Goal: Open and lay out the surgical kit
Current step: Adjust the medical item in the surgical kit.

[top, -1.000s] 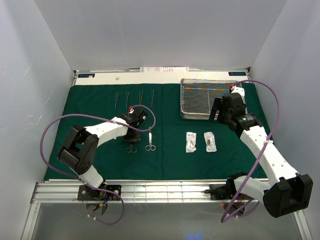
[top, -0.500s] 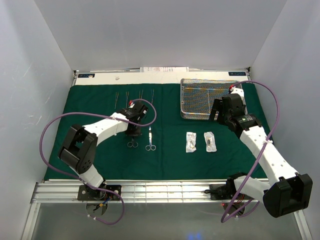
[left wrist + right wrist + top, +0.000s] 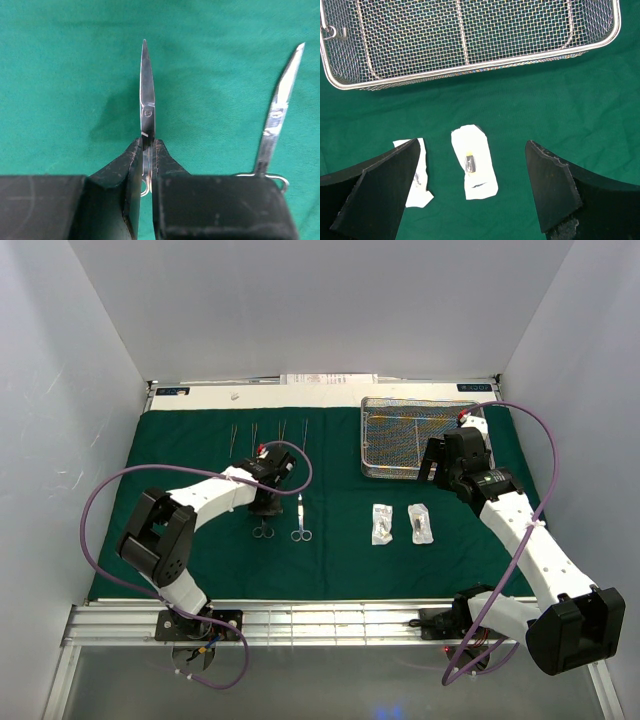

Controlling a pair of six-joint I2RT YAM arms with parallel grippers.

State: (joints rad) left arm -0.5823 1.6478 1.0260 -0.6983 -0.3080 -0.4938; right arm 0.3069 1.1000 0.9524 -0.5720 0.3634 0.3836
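The dark green drape (image 3: 200,550) lies spread over the table. My left gripper (image 3: 268,502) is shut on a pair of slim scissors (image 3: 263,528). In the left wrist view the gripper (image 3: 147,145) pinches the scissors (image 3: 146,95) just behind the pivot, blades pointing away. A second pair of scissors (image 3: 300,520) lies to the right, also in the left wrist view (image 3: 277,115). The wire-mesh tray (image 3: 410,435) sits at the back right. My right gripper (image 3: 440,468) is open and empty by the tray's front. Two packets (image 3: 382,523) (image 3: 421,523) lie below it.
Several slim forceps (image 3: 268,435) lie in a row at the back of the drape. In the right wrist view the tray's rim (image 3: 470,67) runs across the top. One packet (image 3: 474,162) shows between my fingers, the other (image 3: 422,175) is half hidden behind the left one.
My left gripper has moved slightly toward the back with the scissors, whose rings have slid the same way. The right arm has not moved.
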